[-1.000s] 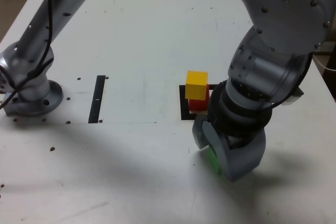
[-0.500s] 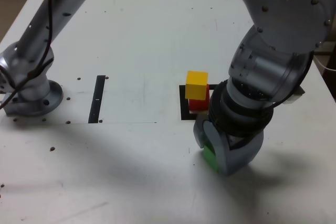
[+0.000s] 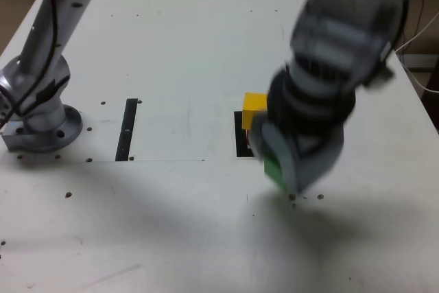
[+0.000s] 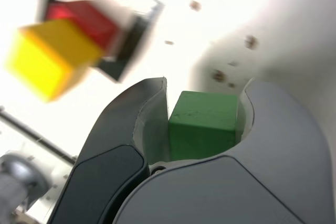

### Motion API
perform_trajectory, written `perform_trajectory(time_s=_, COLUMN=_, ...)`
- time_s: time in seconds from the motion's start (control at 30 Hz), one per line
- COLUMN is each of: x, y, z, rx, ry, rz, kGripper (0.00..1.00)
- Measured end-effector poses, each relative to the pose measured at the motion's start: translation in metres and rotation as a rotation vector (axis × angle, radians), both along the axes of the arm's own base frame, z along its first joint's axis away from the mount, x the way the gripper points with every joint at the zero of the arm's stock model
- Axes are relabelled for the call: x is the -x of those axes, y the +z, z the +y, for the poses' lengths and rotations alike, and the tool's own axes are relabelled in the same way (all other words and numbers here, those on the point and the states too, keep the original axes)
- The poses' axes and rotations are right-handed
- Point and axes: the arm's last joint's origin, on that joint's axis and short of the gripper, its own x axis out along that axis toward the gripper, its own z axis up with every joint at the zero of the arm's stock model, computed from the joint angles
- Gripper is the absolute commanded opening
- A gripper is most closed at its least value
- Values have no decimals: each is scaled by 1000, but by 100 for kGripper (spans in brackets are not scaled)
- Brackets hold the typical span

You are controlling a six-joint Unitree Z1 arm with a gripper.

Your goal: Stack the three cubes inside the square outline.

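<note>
- You've got the green cube [image 4: 205, 124] pinched in the gripper [image 4: 202, 129], jaws pressed on two opposite faces, and the wrist view shows it seated deep between them.
- In the exterior view the gripper [image 3: 291, 162] is blurred, so you're on the move; the green cube [image 3: 273, 168] peeks out low on the gripper's left side, and it looks clear of the table [image 3: 171, 46].
- The target is close: the yellow cube [image 3: 254, 103] sits on the red cube [image 4: 79, 17], the red one hidden behind the arm from outside.
- The square outline [image 3: 239, 135] shows only as a black edge beside that stack.
- Handling, as I judge it: this is a rigid, light block with flat, smooth faces. It won't crush, but it could slip or twist if you squeeze off-centre.
- The flat-face hold you have is the right one; keep it level.
- The two-cube tower looks easy to knock, and the yellow cube [image 4: 50, 59] seems about the same size as yours, so come down square and gently.
</note>
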Motion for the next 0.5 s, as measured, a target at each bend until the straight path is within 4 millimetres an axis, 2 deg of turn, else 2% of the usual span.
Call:
perform_trajectory(time_s=0.13, x=1, y=28, z=22, rx=-46, ry=107, rz=-50, kGripper=35)
perform_trajectory(time_s=0.3, x=6, y=58, z=49, rx=-18, ry=290, rz=-141, kGripper=35)
perform_trajectory(time_s=0.5, x=12, y=61, z=78, rx=25, ry=502, rz=-125, kGripper=35)
